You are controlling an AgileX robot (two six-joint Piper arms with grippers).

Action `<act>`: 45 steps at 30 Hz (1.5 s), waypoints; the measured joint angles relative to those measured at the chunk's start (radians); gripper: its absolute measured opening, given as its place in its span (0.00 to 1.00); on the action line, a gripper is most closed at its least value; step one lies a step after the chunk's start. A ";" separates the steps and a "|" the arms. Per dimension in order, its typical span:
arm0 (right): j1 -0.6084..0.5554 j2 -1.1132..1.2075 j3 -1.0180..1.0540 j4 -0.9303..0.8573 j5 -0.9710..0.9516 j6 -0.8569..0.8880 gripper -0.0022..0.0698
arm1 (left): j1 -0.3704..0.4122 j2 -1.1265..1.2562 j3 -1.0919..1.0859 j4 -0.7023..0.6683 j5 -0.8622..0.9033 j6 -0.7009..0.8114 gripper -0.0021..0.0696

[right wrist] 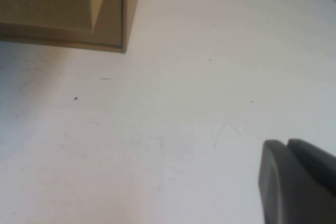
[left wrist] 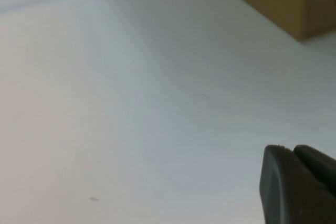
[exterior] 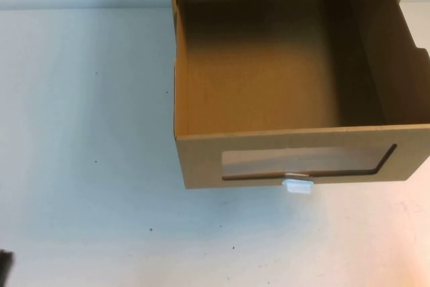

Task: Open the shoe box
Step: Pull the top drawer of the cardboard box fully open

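The brown cardboard shoe box [exterior: 289,146] stands at the back right of the white table. Its drawer is pulled out toward me and is empty inside. The drawer front has a clear window and a small white pull tab [exterior: 297,184]. My left gripper [left wrist: 290,150] is shut and hovers over bare table, well away from a box corner [left wrist: 283,3]. Only a dark bit of that arm [exterior: 5,265] shows at the lower left in the high view. My right gripper [right wrist: 287,143] is shut with nothing in it, off to the side of the box [right wrist: 68,9].
The white tabletop [exterior: 87,132] stretches to the left and front of the box, with a few small dark specks on it. The table's far edge runs behind the box.
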 joint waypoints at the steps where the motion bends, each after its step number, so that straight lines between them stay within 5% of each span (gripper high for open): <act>1: 0.000 0.000 0.000 0.002 0.000 -0.001 0.01 | 0.035 -0.034 0.000 0.000 0.007 0.000 0.02; 12: 0.000 0.000 0.000 0.006 0.004 -0.006 0.01 | 0.389 -0.068 0.000 0.020 0.006 0.000 0.02; 17: 0.000 0.000 0.000 0.011 0.004 -0.007 0.01 | 0.440 -0.070 0.000 0.023 0.014 0.000 0.02; 25: 0.000 0.000 0.000 0.032 0.004 -0.007 0.01 | 0.444 -0.070 0.000 0.019 0.016 0.000 0.02; 28: 0.000 0.000 0.000 0.032 0.004 -0.007 0.01 | 0.438 -0.070 0.000 -0.079 0.039 0.000 0.02; 32: 0.000 0.000 0.000 0.032 0.004 -0.007 0.01 | 0.368 -0.070 0.000 -0.220 0.063 0.000 0.02; 39: 0.000 0.000 0.000 0.032 0.004 -0.007 0.01 | 0.175 -0.070 0.000 -0.257 0.059 0.038 0.02; 45: 0.000 0.000 0.000 0.032 0.004 -0.007 0.01 | 0.147 -0.070 0.000 -0.258 0.097 0.121 0.02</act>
